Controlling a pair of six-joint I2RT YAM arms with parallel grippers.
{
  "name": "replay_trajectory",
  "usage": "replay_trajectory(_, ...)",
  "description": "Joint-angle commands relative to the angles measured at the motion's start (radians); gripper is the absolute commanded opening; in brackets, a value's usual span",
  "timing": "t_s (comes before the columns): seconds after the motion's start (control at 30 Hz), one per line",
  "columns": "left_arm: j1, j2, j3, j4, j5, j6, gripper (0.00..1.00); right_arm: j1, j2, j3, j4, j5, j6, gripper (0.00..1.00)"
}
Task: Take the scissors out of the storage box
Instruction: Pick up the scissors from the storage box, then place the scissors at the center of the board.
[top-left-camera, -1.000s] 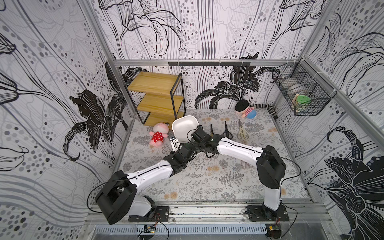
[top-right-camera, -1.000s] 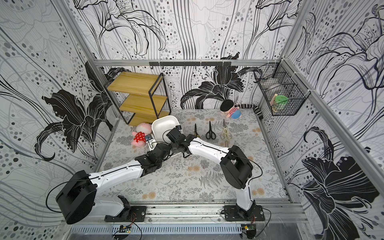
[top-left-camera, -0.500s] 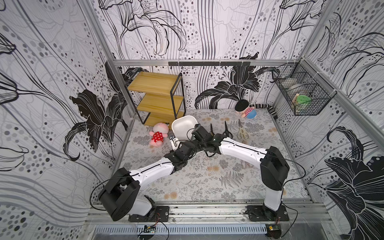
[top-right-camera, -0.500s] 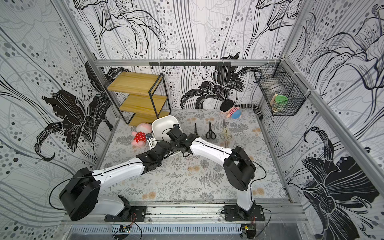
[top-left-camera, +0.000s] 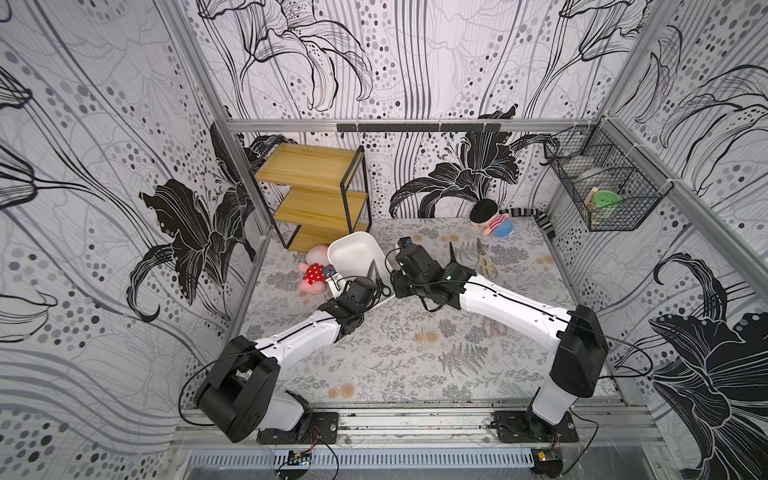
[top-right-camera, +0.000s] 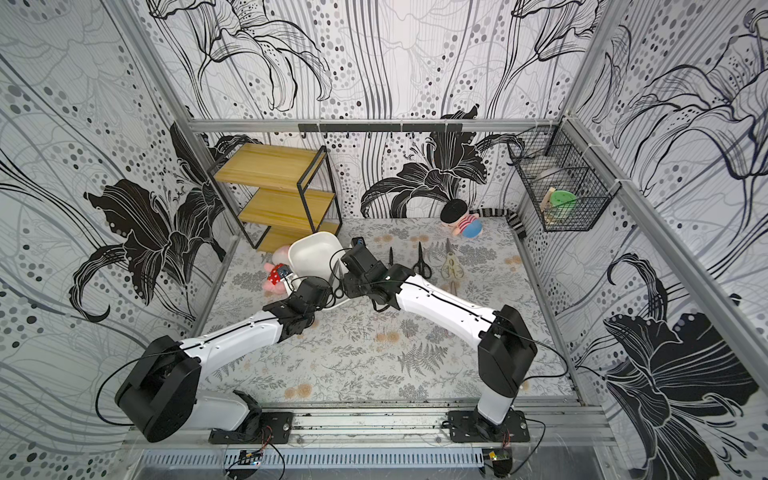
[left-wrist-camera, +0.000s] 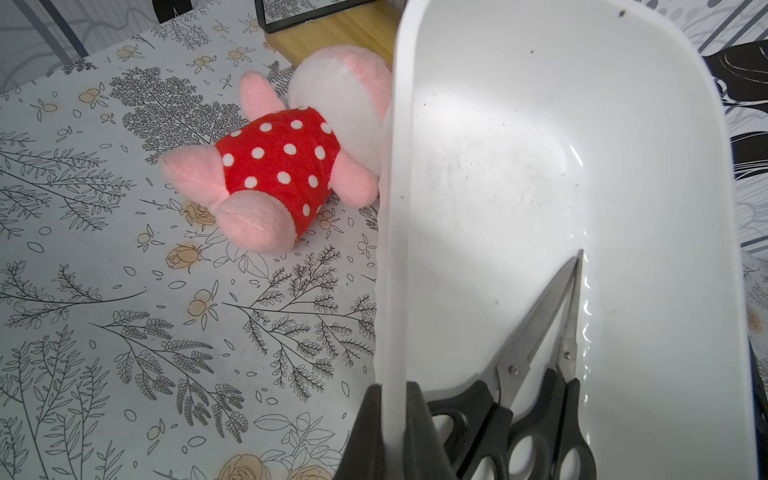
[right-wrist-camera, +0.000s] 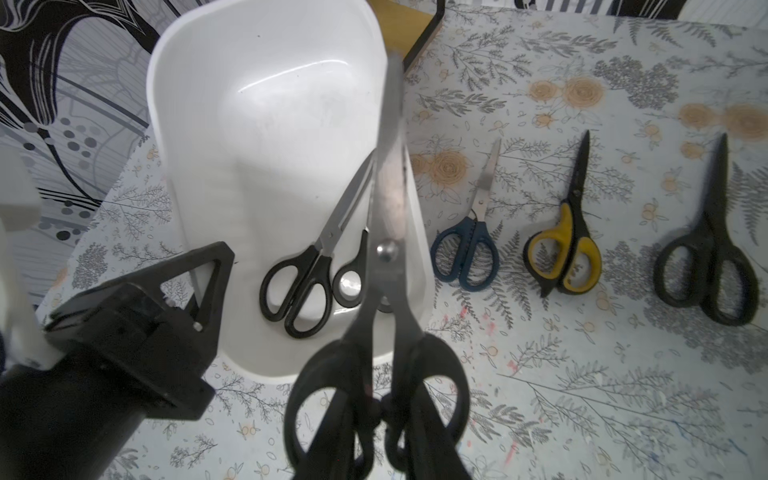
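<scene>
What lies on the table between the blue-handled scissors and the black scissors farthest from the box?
The yellow-handled scissors, touching neither; the right wrist view shows it.

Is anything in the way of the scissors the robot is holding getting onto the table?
Nothing visible blocks them. The right end effector holds the black scissors just beside the storage box, seemingly clear of its wall. The left end effector clamps the opposite wall. Only the dark blue scissors and the pink plush toy lie close beside the box.

Top views: high at 6 o'clock, facing down toward 12 o'clock; same whole scene.
Wrist views: close; both show the storage box (left-wrist-camera: 540, 145).
</scene>
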Motion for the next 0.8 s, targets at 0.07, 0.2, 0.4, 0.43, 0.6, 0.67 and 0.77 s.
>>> replay_trajectory(0.07, 0.013, -0.054, -0.027, 0.026, -0.012, 0.011, 0.0, -0.006, -0.031, -0.106, -0.177, 0.076, 0.019, 0.0)
replay_trajectory(0.2, 0.015, -0.071, -0.035, 0.023, -0.012, 0.015, 0.0, -0.019, -0.031, -0.204, -0.263, 0.071, 0.071, 0.0)
replay_trajectory(0.4, 0.017, -0.071, -0.023, 0.016, -0.014, 0.03, 0.0, -0.051, -0.057, -0.328, -0.33, 0.079, 0.136, 0.0)
replay_trajectory(0.43, 0.017, -0.069, -0.02, 0.017, -0.011, 0.035, 0.0, -0.064, -0.061, -0.345, -0.331, 0.079, 0.136, 0.0)
replay_trajectory(0.6, 0.017, -0.062, -0.002, 0.014, -0.006, 0.06, 0.0, -0.145, -0.052, -0.413, -0.317, 0.07, 0.084, 0.0)
replay_trajectory(0.67, 0.017, -0.064, 0.003, 0.013, -0.007, 0.07, 0.0, -0.169, -0.042, -0.417, -0.327, 0.087, 0.065, 0.0)
replay_trajectory(0.77, 0.017, -0.066, 0.009, 0.01, -0.009, 0.082, 0.0, -0.198, -0.019, -0.419, -0.326, 0.095, 0.046, 0.0)
